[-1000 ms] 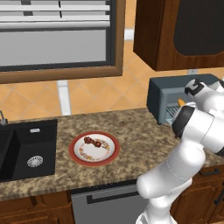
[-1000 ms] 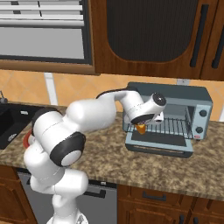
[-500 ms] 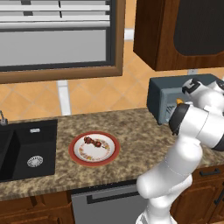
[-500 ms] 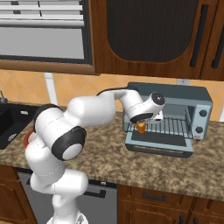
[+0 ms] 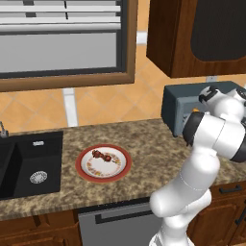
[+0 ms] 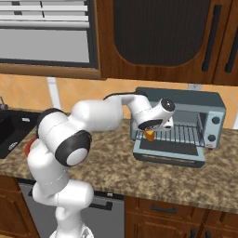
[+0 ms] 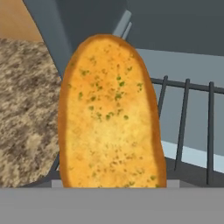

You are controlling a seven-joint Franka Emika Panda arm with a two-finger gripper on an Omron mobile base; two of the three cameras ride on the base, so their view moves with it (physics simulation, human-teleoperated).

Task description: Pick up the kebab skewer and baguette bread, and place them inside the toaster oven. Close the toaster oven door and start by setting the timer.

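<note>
My gripper [image 6: 149, 132] is shut on the baguette bread [image 6: 149, 135], a golden oblong piece hanging at the left end of the toaster oven's [image 6: 186, 100] opening. Seen from the hand, the baguette bread [image 7: 109, 113] stands close up, with the wire rack [image 7: 188, 118] right behind it and the oven's left wall beside it. The toaster oven door [image 6: 169, 149] lies folded down flat over the counter. Back on the red-rimmed plate [image 5: 81, 166], the kebab skewer [image 5: 105, 156] rests alone. The bread hides my fingertips.
The black sink [image 5: 29, 163] sits at the counter's left end. Dark wooden cabinets [image 6: 158, 37] hang above the oven. The oven's knobs [image 6: 214, 129] are on its right panel. Speckled counter [image 6: 116, 167] lies bare in front of the open door.
My arm's elbow has swung a little nearer the oven. The hand with the bread has barely moved at the oven's mouth.
</note>
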